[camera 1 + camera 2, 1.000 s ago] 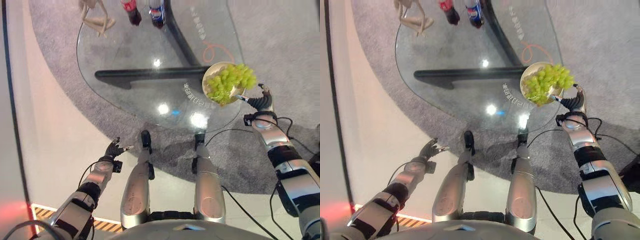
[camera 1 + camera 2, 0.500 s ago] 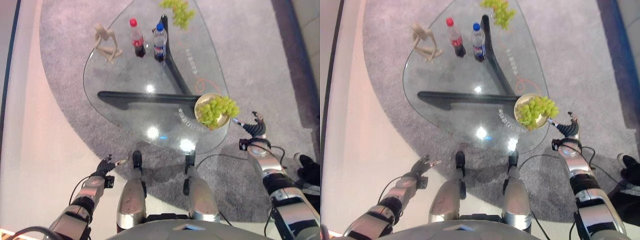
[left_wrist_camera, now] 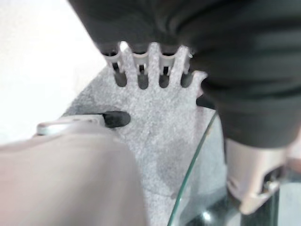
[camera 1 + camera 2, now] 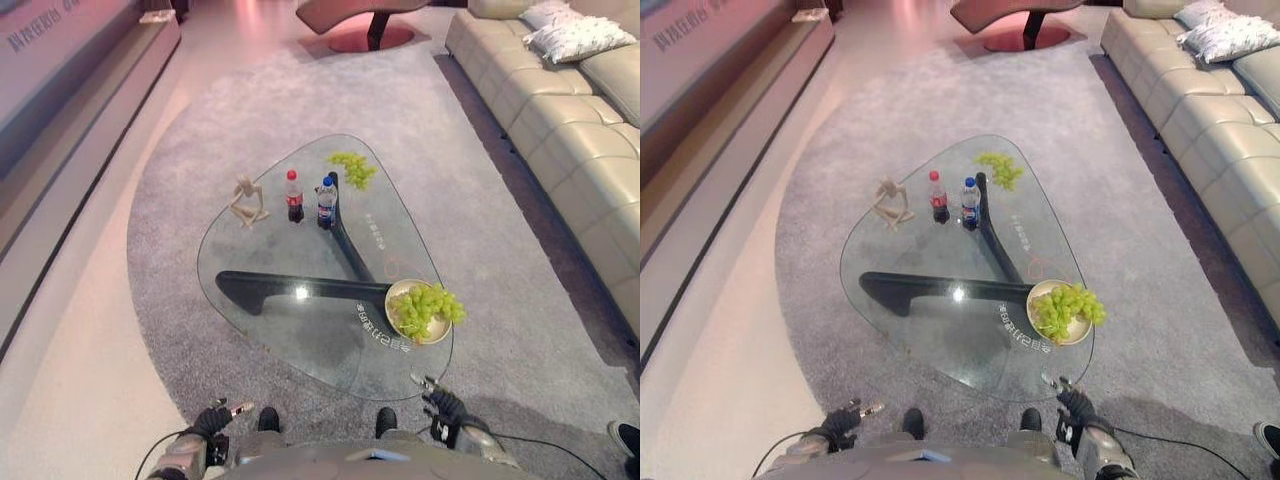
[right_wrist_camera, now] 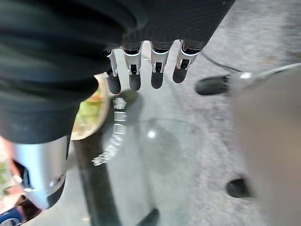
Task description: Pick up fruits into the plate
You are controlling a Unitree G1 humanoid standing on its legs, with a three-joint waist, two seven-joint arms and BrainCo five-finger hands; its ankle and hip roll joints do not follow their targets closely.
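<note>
1. Overhead, 1 bunch of grapes [image 4: 427, 305] fills the plate [image 4: 402, 292] at the glass table's [image 4: 300, 250] near right edge; a second bunch [image 4: 352, 168] lies on the far end, beyond 2 bottles [image 4: 308, 200].
2. Left hand [image 3: 141, 66]: fingers straight, relaxed, empty, above carpet [image 3: 155, 122].
3. Right hand [image 5: 141, 70]: fingers spread loosely, holding nothing, near the plate.

Bright, even indoor light. 1 ceiling-light glare spot on the glass table [image 4: 300, 330], well ahead of the left hand [image 4: 215, 418]. Both wrist views soft, blurred up close.
</note>
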